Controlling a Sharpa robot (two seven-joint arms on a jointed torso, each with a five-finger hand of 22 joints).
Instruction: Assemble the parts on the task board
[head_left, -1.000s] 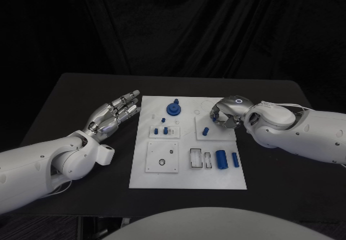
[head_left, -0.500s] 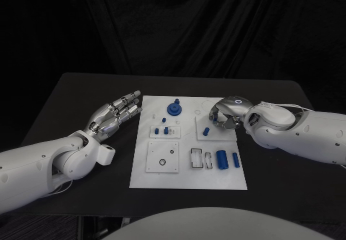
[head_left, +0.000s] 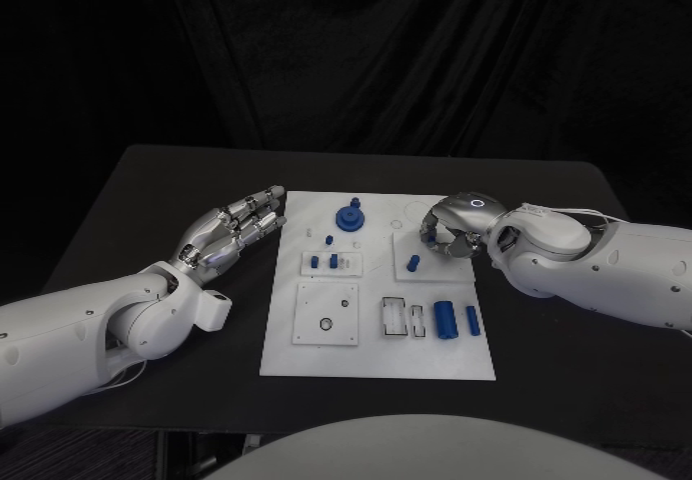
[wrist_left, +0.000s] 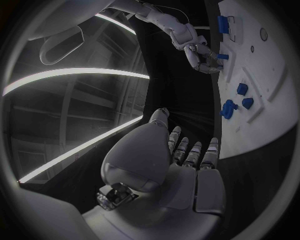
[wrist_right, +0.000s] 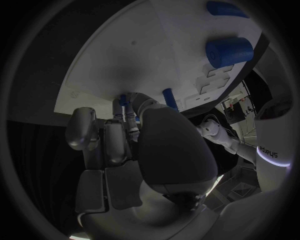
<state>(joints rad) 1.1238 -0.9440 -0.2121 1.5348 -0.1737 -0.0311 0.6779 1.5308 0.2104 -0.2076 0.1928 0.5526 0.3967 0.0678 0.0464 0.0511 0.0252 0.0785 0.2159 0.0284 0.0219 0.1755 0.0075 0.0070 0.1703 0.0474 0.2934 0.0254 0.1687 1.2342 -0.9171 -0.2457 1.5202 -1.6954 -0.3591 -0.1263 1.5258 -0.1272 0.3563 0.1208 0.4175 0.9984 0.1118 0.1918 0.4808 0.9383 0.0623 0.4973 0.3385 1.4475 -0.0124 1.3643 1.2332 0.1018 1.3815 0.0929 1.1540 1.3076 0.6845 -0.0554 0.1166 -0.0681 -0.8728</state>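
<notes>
The white task board (head_left: 375, 345) lies in the middle of the black table. On it stand a blue gear-like part (head_left: 348, 217), small blue pegs (head_left: 332, 261), a slanted blue peg (head_left: 413, 263) and two blue cylinders (head_left: 444, 320). My right hand (head_left: 454, 225) is curled over the board's far right corner, just beyond the slanted peg (wrist_right: 169, 97). Its fingertips pinch a small blue part (wrist_right: 123, 100), mostly hidden by the fingers. My left hand (head_left: 231, 232) hovers flat beside the board's left edge with fingers apart and nothing in it (wrist_left: 181, 155).
The board has white square plates with holes (head_left: 325, 313) and rectangular slots (head_left: 392, 315) near its front. Bare black table (head_left: 159, 190) lies to the left, right and front of the board. My right forearm (head_left: 606, 265) reaches in from the right, toward the board's right edge.
</notes>
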